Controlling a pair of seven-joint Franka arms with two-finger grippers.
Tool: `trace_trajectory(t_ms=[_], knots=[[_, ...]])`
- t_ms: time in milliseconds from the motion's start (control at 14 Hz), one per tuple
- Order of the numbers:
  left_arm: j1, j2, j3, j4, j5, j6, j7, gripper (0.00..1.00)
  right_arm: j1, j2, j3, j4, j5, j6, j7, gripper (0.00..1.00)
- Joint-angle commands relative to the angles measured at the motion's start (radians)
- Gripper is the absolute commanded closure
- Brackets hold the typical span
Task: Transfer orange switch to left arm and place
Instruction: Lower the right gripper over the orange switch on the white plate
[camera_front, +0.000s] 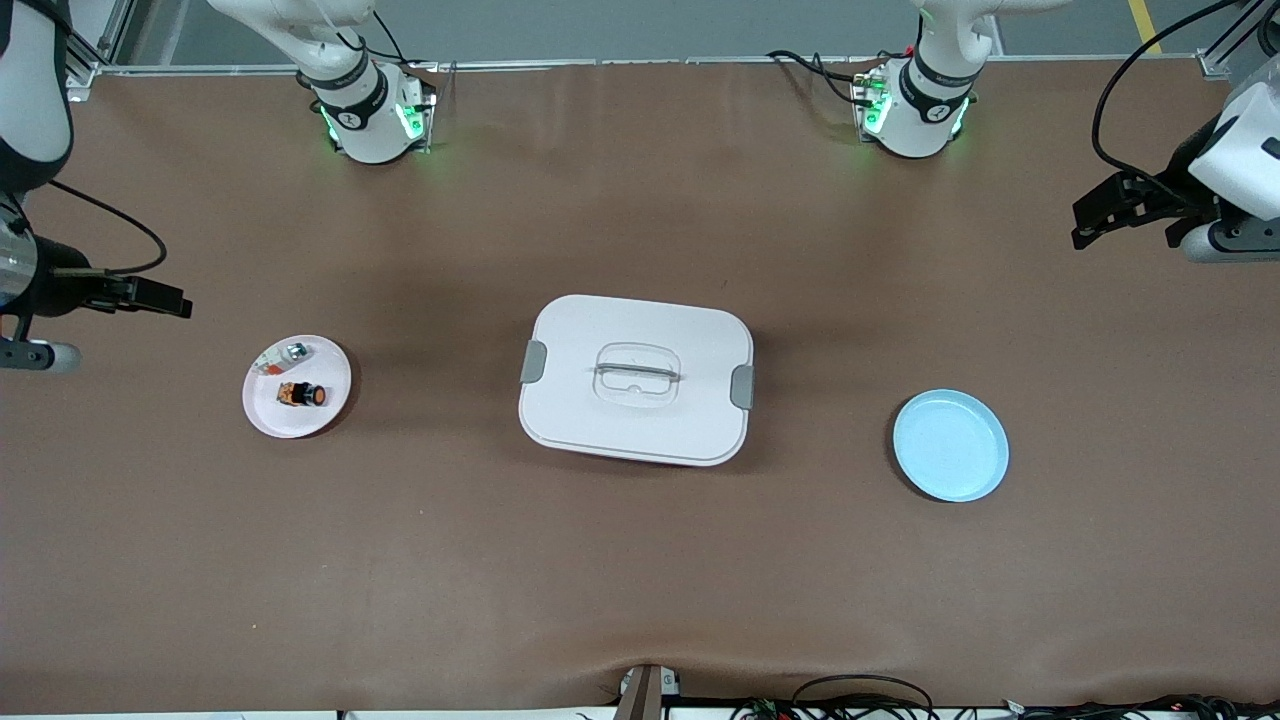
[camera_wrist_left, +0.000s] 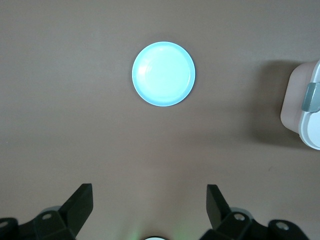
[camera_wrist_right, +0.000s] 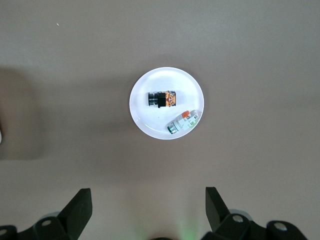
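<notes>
A: Checking the layout first: where do we find the orange switch (camera_front: 302, 394)?

B: We find it lying on its side on the white plate (camera_front: 270, 412) toward the right arm's end of the bench (camera_front: 640, 580), untouched. Beside it on the same plate, farther from the front camera, lies a small silver-and-red part (camera_front: 293, 351); the two sit near each other, and we cannot tell whether they touch.

A: State of each claw?

B: We see the right claw (camera_wrist_right: 149, 206) released, jaws spread wide, holding nothing, hanging over bare bench near the white plate. The left claw (camera_wrist_left: 149, 204) is likewise released and holding nothing, hanging over the bench at its own end, near the blue plate (camera_front: 950, 445). We judge the left arm to be at a waiting pose; the right arm has started moving toward the white plate.

A: Why is the box (camera_front: 637, 378) where it is?

B: We judge it serves as an obstacle. It stands mid-bench, between the two plates, so a straight low path is blocked and a handover above it would be needed.

A: Materials and shapes?

B: We note a smooth white box with rounded corners, grey side clips and a recessed handle; round, shallow, glossy plates; a matte brown bench covering. The switch is small, with a black-and-orange body and a round cap, so we expect it could roll or slip if it is pinched off-centre.
</notes>
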Motion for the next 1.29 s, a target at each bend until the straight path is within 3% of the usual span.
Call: trace_trajectory(t_ms=[0,1003,1218], knots=[[-0.002,0.006,0.000,0.009,-0.005,-0.012,0.016,0.00,-0.009,0.014,0.005,0.030,-0.037,-0.003,0.008,0.00],[-0.006,0.023,0.000,0.008,-0.003,-0.012,0.019,0.00,-0.048,0.055,0.006,-0.391,0.034,0.596,-0.007,0.00],[-0.009,0.026,0.000,0.008,-0.005,-0.012,0.019,0.00,-0.051,0.092,0.006,-0.424,0.087,0.663,-0.009,0.00]])
